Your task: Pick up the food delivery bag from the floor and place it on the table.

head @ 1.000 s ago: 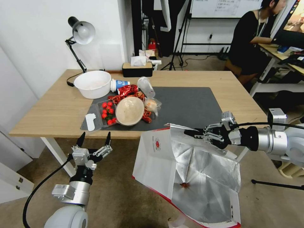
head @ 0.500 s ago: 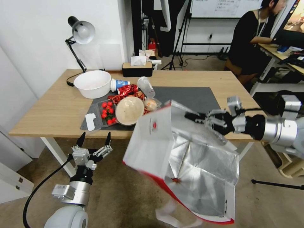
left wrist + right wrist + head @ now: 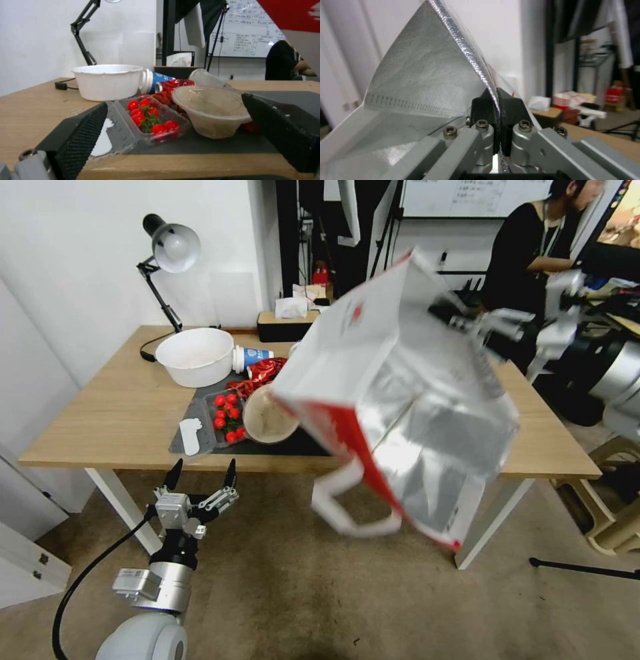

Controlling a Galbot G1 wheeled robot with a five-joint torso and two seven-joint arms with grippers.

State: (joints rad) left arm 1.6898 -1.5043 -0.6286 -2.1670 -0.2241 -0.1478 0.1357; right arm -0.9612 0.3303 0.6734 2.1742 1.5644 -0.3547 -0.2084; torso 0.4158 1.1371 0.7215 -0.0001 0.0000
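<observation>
Head view, lower left of the frame: the left gripper (image 3: pixel 200 477) is hanging below the near edge of the counter (image 3: pixel 100 420), its two dark fingers spread apart and holding nothing. Left wrist view: the same left gripper's ribbed pads (image 3: pixel 83 135) are framing the counter's contents from either side. Left part of the counter: a desk lamp (image 3: pixel 170 253) is standing at the back, a white bowl (image 3: pixel 195 355) is sitting in front of it, and a clear tray of cherry tomatoes (image 3: pixel 227 418) is lying on the dark grey mat (image 3: pixel 193 420) just beside a round open container (image 3: pixel 270 417). Centre of the frame: the food delivery bag (image 3: pixel 400 400) is hanging in the air, tilted, clear of the floor (image 3: pixel 300 593) and in front of the counter's right half, with its silver lining facing the camera and one white strap handle (image 3: pixel 347 507) dangling below. Upper right: the right gripper (image 3: pixel 467 323) is clamped on the bag's top edge. Right wrist view: the right gripper's black fingertips (image 3: pixel 506 105) are pinching the foil-lined edge between them.
</observation>
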